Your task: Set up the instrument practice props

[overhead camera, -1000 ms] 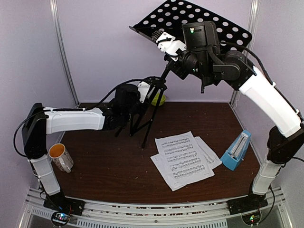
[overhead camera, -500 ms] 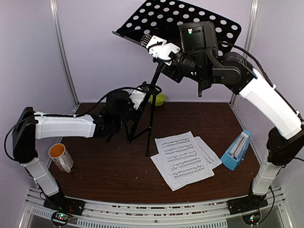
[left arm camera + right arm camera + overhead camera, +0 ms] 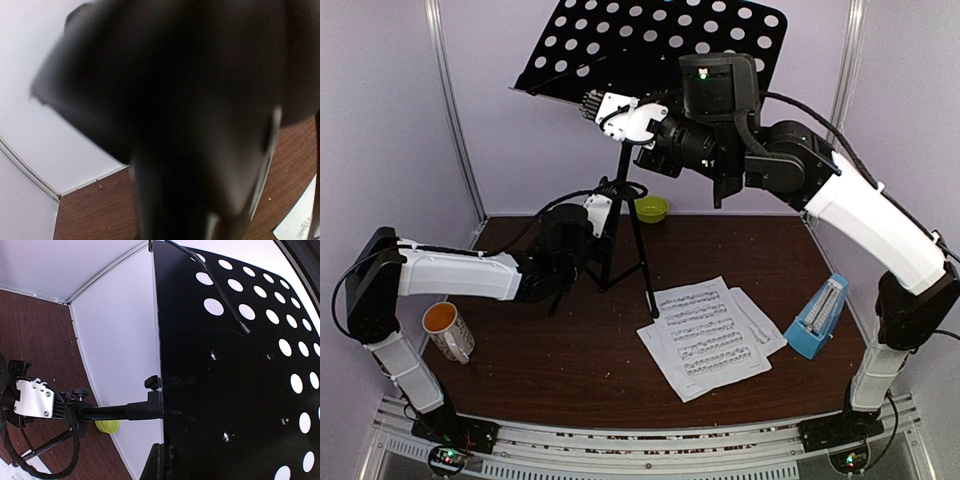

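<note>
The black music stand stands nearly upright at the back of the table, its hole-punched desk point(image 3: 650, 40) high up. My right gripper point(image 3: 605, 108) is shut on the desk's lower edge; in the right wrist view the desk point(image 3: 225, 365) fills the right side, with my gripper point(image 3: 167, 460) clamped on its rim. My left gripper point(image 3: 593, 212) is at the tripod hub, apparently shut on the stand; it also shows in the right wrist view point(image 3: 32, 397). The left wrist view is filled by a blurred black part point(image 3: 200, 150). The white sheet-music pages point(image 3: 705, 335) lie flat at centre right. The blue metronome point(image 3: 817, 320) stands to their right.
A white-and-orange mug point(image 3: 447, 330) stands at the left front. A lime-green bowl point(image 3: 651, 208) sits at the back wall behind the stand, also in the right wrist view point(image 3: 107, 426). A tripod leg point(image 3: 645, 270) reaches down near the pages. Walls close in on three sides.
The stand has swung more upright and shifted left; the desk came down and moved left with my right gripper. My left gripper stayed on the tripod hub as the legs came down.
</note>
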